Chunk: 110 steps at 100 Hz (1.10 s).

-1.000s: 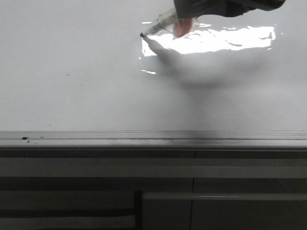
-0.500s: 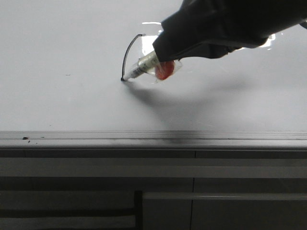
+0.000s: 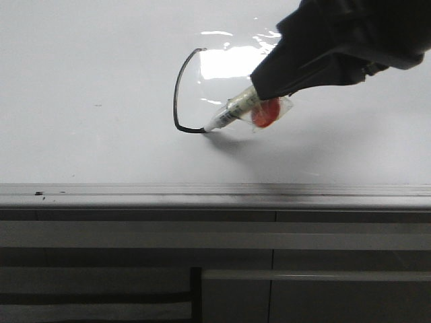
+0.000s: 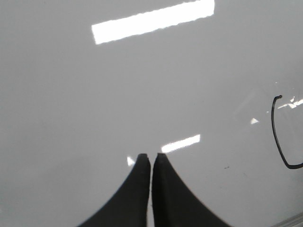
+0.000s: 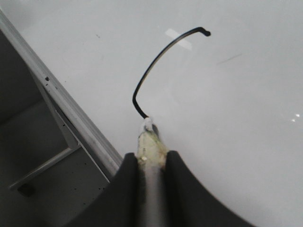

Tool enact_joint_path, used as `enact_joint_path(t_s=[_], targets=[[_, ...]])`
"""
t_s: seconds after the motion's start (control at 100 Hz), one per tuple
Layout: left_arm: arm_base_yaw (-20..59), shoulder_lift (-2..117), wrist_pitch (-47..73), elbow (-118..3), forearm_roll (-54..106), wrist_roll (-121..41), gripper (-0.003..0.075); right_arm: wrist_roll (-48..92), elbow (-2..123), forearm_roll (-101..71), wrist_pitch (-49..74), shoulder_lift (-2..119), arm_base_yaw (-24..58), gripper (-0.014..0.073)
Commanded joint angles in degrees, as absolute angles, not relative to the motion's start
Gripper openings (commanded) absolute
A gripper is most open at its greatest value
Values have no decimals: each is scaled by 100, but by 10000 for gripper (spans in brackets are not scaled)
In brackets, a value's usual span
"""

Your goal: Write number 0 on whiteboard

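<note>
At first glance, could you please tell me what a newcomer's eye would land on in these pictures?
First, the half-drawn black marker curve on the large glossy white whiteboard, left of a bright rectangular light reflection. Next, the dark right gripper, shut on a pale marker pen whose tip touches the curve's lower end. The left gripper is shut on nothing over bare board.
</note>
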State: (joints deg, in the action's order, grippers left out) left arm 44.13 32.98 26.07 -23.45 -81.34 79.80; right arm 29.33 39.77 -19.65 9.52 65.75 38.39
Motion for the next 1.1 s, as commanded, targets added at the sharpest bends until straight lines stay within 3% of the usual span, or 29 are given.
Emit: enact_joint_path(t_s=[0.0, 1.09], targets=[[4410, 3310, 2636, -2495, -8427, 8035, -20, 2951, 4067, -1769, 657, 6447, 3566, -76], [4410, 3310, 2590, -2495, -8427, 8035, -20, 3007, 5269, -1355, 658, 6636, 3493, -76]])
